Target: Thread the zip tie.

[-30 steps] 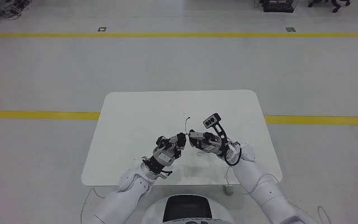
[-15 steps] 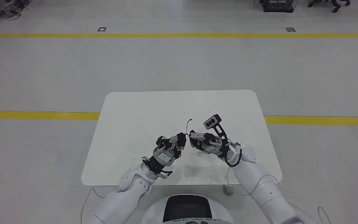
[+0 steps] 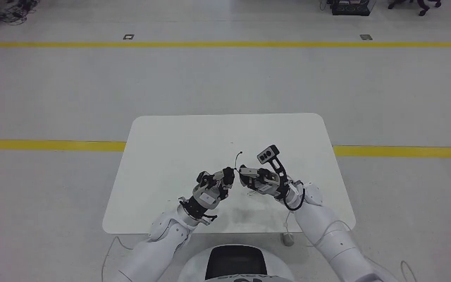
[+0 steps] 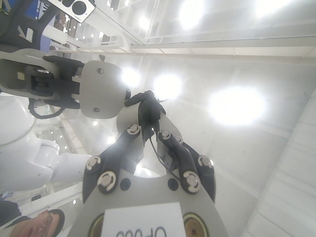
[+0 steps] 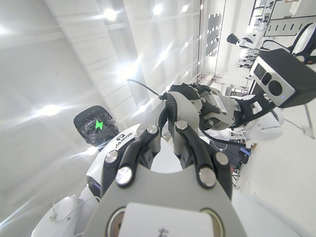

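Note:
A thin black zip tie (image 3: 235, 156) is held above the white table (image 3: 176, 141), between my two grippers. They meet tip to tip over the table's front middle. My left gripper (image 3: 228, 174) is shut on the zip tie (image 4: 153, 149), whose strand runs down between its fingers (image 4: 133, 114). My right gripper (image 3: 244, 172) is shut on the same tie, and its free tail (image 5: 144, 87) sticks out past the fingertips. In the right wrist view my right gripper (image 5: 167, 104) touches the left gripper (image 5: 187, 91). The right gripper's grey finger (image 4: 101, 89) sits beside the left one.
The table's far half and both sides (image 3: 296, 134) are bare. A grey floor with yellow lines (image 3: 225, 44) surrounds it. The right arm's wrist camera (image 3: 268, 152) stands up above the grippers.

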